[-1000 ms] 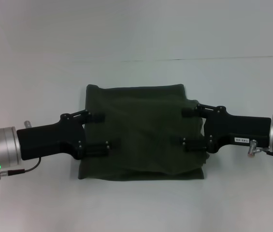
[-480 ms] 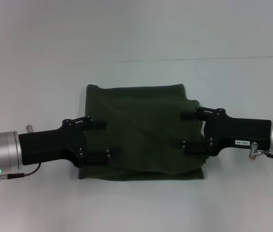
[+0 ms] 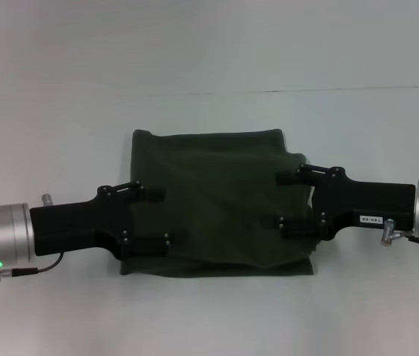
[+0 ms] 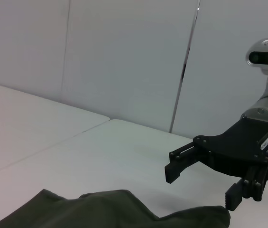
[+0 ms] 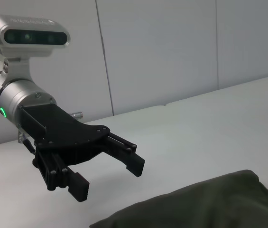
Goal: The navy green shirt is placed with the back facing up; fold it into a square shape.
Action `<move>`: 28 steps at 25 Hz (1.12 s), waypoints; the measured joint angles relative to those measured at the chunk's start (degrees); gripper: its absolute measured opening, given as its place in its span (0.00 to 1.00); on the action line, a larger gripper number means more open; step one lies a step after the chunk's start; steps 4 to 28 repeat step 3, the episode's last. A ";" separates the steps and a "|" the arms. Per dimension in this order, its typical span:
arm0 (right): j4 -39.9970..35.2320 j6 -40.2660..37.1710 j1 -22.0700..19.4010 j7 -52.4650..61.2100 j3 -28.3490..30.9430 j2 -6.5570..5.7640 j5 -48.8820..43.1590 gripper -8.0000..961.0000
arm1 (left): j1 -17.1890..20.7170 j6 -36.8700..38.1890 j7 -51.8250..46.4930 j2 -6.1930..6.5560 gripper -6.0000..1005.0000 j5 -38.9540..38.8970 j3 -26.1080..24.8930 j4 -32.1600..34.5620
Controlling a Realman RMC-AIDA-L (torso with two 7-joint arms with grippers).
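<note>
The left hand (image 3: 153,219) is seen open at the 9 o'clock edge of the navy green shirt (image 3: 220,193), which lies folded mid-surface (image 3: 209,67). The right hand (image 3: 291,200), open, hovers at 3 o'clock. Both should be lifted clear without the cloth being snagged.
</note>
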 joint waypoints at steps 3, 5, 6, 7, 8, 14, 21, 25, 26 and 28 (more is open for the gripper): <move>0.00 0.00 0.08 -0.01 -0.13 0.03 0.00 0.95 | -0.01 0.00 0.00 0.00 0.90 0.23 0.00 -0.07; 0.00 0.00 0.08 -0.01 -0.13 0.03 0.00 0.95 | -0.01 0.00 0.00 0.00 0.90 0.23 0.00 -0.07; 0.00 0.00 0.08 -0.01 -0.13 0.03 0.00 0.95 | -0.01 0.00 0.00 0.00 0.90 0.23 0.00 -0.07; 0.00 0.00 0.08 -0.01 -0.13 0.03 0.00 0.95 | -0.01 0.00 0.00 0.00 0.90 0.23 0.00 -0.07; 0.00 0.00 0.08 -0.01 -0.13 0.03 0.00 0.95 | -0.01 0.00 0.00 0.00 0.90 0.23 0.00 -0.07; 0.00 0.00 0.08 -0.01 -0.13 0.03 0.00 0.95 | -0.01 0.00 0.00 0.00 0.90 0.23 0.00 -0.07; 0.00 0.00 0.08 -0.01 -0.13 0.03 0.00 0.95 | -0.01 0.00 0.00 0.00 0.90 0.23 0.00 -0.07; 0.00 0.00 0.08 -0.01 -0.13 0.03 0.00 0.95 | -0.01 0.00 0.00 0.00 0.90 0.23 0.00 -0.07; 0.00 0.00 0.08 -0.01 -0.13 0.03 0.00 0.95 | -0.01 0.00 0.00 0.00 0.90 0.23 0.00 -0.07; 0.00 0.00 0.08 -0.01 -0.13 0.03 0.00 0.95 | -0.01 0.00 0.00 0.00 0.90 0.23 0.00 -0.07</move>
